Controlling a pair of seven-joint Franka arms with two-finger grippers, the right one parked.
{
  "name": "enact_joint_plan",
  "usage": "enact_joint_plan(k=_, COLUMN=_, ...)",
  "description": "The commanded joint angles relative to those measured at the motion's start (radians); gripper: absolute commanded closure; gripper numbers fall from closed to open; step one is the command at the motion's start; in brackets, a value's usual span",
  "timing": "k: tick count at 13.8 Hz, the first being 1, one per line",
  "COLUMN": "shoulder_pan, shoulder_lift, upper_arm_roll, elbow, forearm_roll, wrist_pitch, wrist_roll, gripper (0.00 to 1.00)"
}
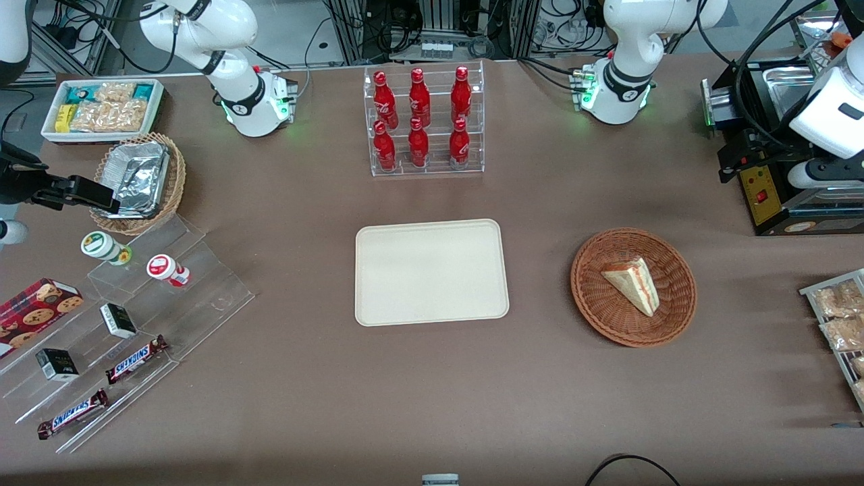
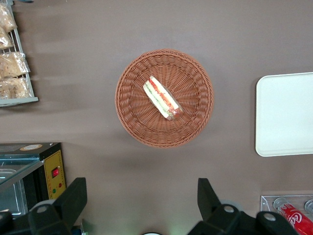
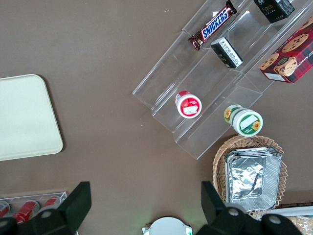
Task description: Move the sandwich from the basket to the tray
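Observation:
The sandwich [image 1: 633,283], a pale bread wedge with red and green filling along its edge, lies in the round reddish-brown basket [image 1: 594,297] toward the working arm's end of the table. The wrist view shows the same sandwich [image 2: 162,98] in the basket [image 2: 132,117] from high above. My gripper [image 2: 142,196] hangs well above the table, open, with nothing between its fingers [image 2: 73,198]. It is short of the basket, next to a black machine [image 2: 49,171]. The cream tray [image 1: 432,271] lies flat and bare at the table's middle, and its edge [image 2: 283,115] shows beside the basket.
A clear rack of red bottles [image 1: 425,121] stands farther from the front camera than the tray. The black machine with a yellow panel [image 1: 759,192] sits by the working arm. A wire rack of snack bags [image 1: 840,317] lies at that table end. Acrylic steps with snacks [image 1: 121,324] stand toward the parked arm's end.

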Motion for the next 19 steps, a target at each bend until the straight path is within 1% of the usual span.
enact_joint_plan(k=1, shoulder_pan=-0.003, shoulder_lift=-0.017, upper_arm_roll=0.006, elbow=-0.008, forearm_roll=0.003, wrist_pitch=-0.006, wrist_roll=-0.001, gripper=0.0)
enact_joint_plan(k=5, shoulder_pan=-0.003, shoulder_lift=0.035, upper_arm_roll=0.004, elbow=-0.022, forearm_roll=0.013, wrist_pitch=0.037, wrist_roll=-0.015, gripper=0.0)
enact_joint_plan(k=6, shoulder_pan=-0.005, shoulder_lift=0.046, upper_arm_roll=0.004, elbow=-0.048, forearm_roll=0.013, wrist_pitch=0.066, wrist_roll=-0.026, gripper=0.0)
enact_joint_plan(k=8, shoulder_pan=-0.01, shoulder_lift=0.033, upper_arm_roll=0.003, elbow=-0.17, forearm_roll=0.014, wrist_pitch=0.208, wrist_roll=-0.049, gripper=0.0)
enact_joint_plan(k=12, shoulder_pan=-0.014, shoulder_lift=0.029, upper_arm_roll=-0.004, elbow=-0.403, forearm_roll=0.014, wrist_pitch=0.489, wrist_roll=-0.182, gripper=0.0)
enact_joint_plan(k=14, shoulder_pan=-0.016, shoulder_lift=0.038, upper_arm_roll=-0.004, elbow=-0.514, forearm_roll=0.013, wrist_pitch=0.654, wrist_roll=-0.304, gripper=0.0)
enact_joint_plan(k=17, shoulder_pan=-0.016, shoulder_lift=0.062, upper_arm_roll=-0.022, elbow=-0.64, forearm_roll=0.014, wrist_pitch=0.855, wrist_roll=-0.405, gripper=0.0)
enact_joint_plan(k=19, shoulder_pan=-0.016, shoulder_lift=0.095, upper_arm_roll=-0.022, elbow=-0.665, forearm_roll=0.014, wrist_pitch=0.9, wrist_roll=-0.475, gripper=0.0)
